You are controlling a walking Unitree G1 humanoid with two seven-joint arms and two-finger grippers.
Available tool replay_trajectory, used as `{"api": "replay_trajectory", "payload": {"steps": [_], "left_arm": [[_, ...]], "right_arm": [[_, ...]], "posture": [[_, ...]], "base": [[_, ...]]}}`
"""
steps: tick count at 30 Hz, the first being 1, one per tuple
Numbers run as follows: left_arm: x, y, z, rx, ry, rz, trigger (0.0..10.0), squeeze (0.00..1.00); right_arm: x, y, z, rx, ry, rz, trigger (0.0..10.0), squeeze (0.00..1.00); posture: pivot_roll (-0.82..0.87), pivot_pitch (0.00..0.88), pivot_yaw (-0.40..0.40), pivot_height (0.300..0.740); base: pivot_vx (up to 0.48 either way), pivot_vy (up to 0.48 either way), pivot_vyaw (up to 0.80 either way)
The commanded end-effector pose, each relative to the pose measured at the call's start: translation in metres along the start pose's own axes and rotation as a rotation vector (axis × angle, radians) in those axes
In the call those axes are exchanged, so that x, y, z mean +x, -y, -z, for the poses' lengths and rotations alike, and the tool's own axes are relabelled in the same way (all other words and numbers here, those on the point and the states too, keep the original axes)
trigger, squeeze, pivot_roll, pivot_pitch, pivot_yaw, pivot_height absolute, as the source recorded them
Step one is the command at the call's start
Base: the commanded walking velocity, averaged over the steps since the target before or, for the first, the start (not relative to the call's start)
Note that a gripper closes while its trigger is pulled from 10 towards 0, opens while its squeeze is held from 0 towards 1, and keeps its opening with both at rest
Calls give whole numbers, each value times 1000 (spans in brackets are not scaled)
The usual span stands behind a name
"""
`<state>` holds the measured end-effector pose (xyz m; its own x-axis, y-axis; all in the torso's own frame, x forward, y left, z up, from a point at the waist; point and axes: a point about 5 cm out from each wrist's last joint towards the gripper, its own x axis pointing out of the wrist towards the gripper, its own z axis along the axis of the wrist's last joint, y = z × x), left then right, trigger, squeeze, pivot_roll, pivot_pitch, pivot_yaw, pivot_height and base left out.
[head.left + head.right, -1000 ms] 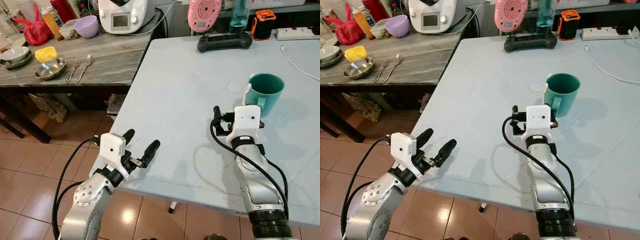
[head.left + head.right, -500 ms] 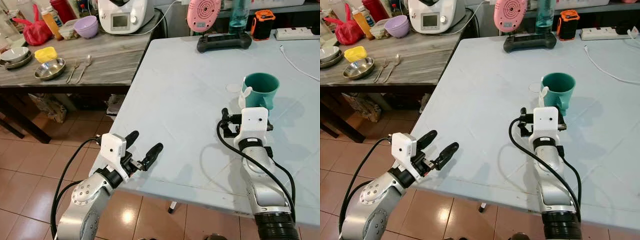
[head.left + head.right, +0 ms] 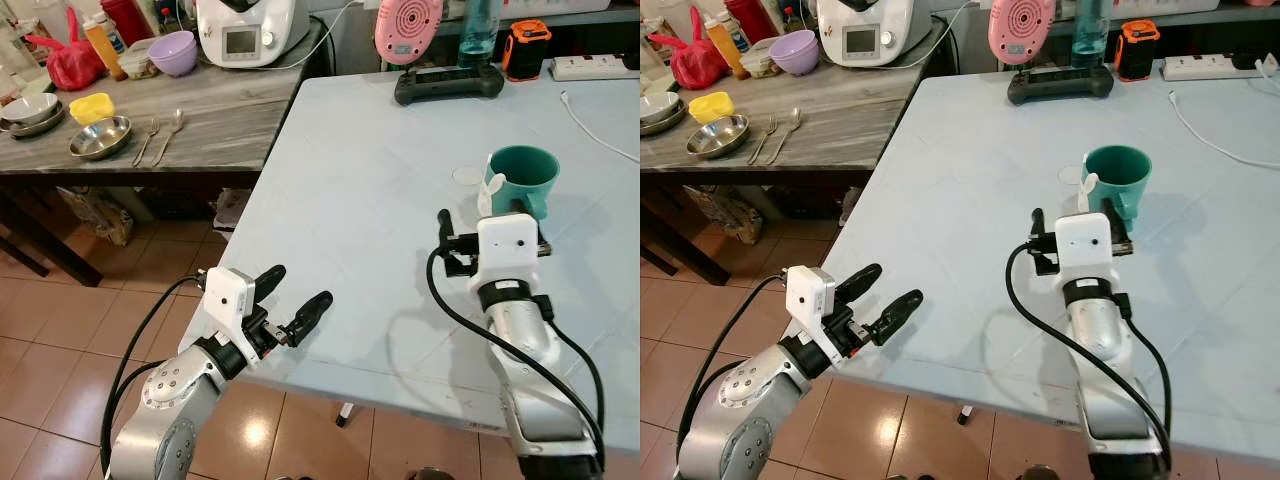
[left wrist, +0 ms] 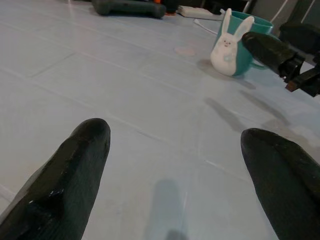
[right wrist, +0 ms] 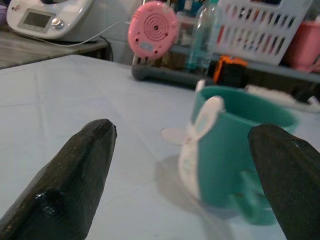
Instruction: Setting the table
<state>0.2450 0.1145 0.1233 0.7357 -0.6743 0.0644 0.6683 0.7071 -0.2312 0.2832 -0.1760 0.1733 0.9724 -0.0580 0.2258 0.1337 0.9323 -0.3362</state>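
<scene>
The teal mug (image 3: pixel 522 181) stands upright on the pale blue bench (image 3: pixel 370 180), toward its right side, with a white rabbit figure (image 4: pixel 228 44) on its left side and its handle turned toward the right gripper.

Right gripper (image 5: pixel 187 175): positioned just short of the mug, above the bench surface. Its two black fingers (image 5: pixel 70 175) are spread wide and hold nothing; in the right wrist view the mug sits between them but farther out, not touched. From the head views the fingers are partly hidden behind the white wrist housing (image 3: pixel 508 246), so the exact gap to the mug handle cannot be judged there.

Left gripper (image 3: pixel 292 302): held at the near-left edge of the bench, well apart from the mug. Its fingers (image 4: pixel 65 175) are spread wide and empty, pointing across the bench toward the mug.

Other items on the pale bench: a dark game controller (image 3: pixel 448 83) at the far edge, a pink round device (image 3: pixel 408 27) behind it, and a white cable (image 3: pixel 598 130) at the far right.

On the wooden side bench (image 3: pixel 215 125) to the left: a metal bowl (image 3: pixel 100 137), a fork (image 3: pixel 147 140) and spoon (image 3: pixel 169 133) lying beside it, a yellow dish (image 3: pixel 91 107), a purple bowl (image 3: pixel 172 52) and a white kitchen appliance (image 3: pixel 246 30).
</scene>
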Motion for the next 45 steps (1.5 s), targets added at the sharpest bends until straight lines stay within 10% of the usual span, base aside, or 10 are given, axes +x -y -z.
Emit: {"api": "replay_trajectory", "payload": {"steps": [1, 8, 45], "left_arm": [[-4, -2, -3, 10, -3, -5, 10000, 0], [2, -6, -2, 6, -33, -43, 10000, 0], [9, 3, -8, -27, 33, 6, 10000, 0]], "right_arm": [[-2, 1, -4, -4, 6, 18, 10000, 0], [-15, 32, 11, -85, -76, 153, 10000, 0], [22, 20, 9, 31, -85, 80, 10000, 0]], "posture": [[-166, 128, 187, 740], [-186, 138, 196, 740], [-171, 143, 161, 740]], "base": [[0, 0, 0], [0, 0, 0], [0, 0, -185]]}}
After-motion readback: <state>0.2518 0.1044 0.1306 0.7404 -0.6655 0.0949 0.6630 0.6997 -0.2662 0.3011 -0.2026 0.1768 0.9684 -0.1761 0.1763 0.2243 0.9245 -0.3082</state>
